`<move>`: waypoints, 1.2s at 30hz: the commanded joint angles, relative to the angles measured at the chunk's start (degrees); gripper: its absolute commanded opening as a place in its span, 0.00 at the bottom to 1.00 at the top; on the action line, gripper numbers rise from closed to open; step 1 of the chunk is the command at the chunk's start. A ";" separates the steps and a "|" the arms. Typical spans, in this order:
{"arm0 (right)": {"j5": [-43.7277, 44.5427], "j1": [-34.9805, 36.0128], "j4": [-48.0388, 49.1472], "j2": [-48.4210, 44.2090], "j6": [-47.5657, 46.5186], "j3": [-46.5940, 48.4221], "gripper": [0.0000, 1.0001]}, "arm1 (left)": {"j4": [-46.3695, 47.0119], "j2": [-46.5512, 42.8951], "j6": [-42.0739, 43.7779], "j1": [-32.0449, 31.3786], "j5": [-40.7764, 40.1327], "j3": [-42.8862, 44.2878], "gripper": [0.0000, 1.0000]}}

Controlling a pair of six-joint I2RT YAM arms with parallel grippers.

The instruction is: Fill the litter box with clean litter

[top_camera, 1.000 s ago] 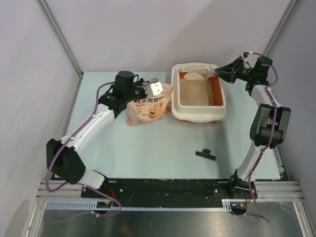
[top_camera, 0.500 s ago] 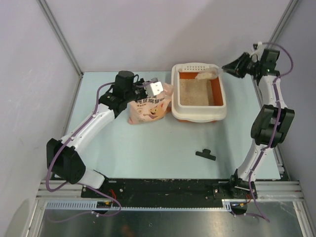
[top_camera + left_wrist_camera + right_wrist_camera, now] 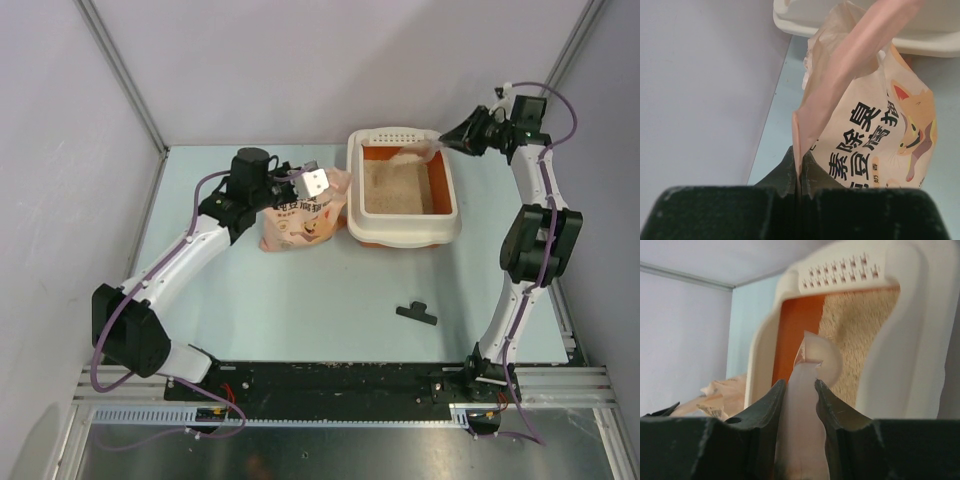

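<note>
Since a second ago, the right claw [image 3: 799, 390] has drawn back toward the upper right of the overhead frame. It has carried the pale scoop [image 3: 428, 151] from the middle of the litter box's upper end to its upper right corner. The left arm and the litter bag [image 3: 300, 222] have barely shifted.

The right claw is closed part-way on the scoop's handle, one finger on each side. The scoop's bowl pokes out past the fingertips over the orange inner wall. I cannot tell whether any grains are left in it.

The litter box [image 3: 352, 190] sits on the desk [image 3: 300, 300] at upper centre. Its long axis runs up and down the overhead frame, with the perforated strip at the top end. Tan litter [image 3: 395, 188] already covers most of its floor.

The bag stands just to the left of the box, its side close against the rim. The left claw [image 3: 798, 167] is pinched tight on the bag's upper edge and holds it upright.

If another scoopful is wanted, the source lies to the left of the right claw, across the full short width of the box. The left claw is much the nearer one, but it is busy holding the bag. So the scoop would likely have to cross over the box, from the right rim past the left rim, to reach the bag's mouth.
</note>
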 commanded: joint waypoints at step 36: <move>-4.47 17.93 -28.24 -10.38 -27.93 17.87 0.00 | 10.85 -4.83 -15.02 0.46 3.67 -0.44 0.00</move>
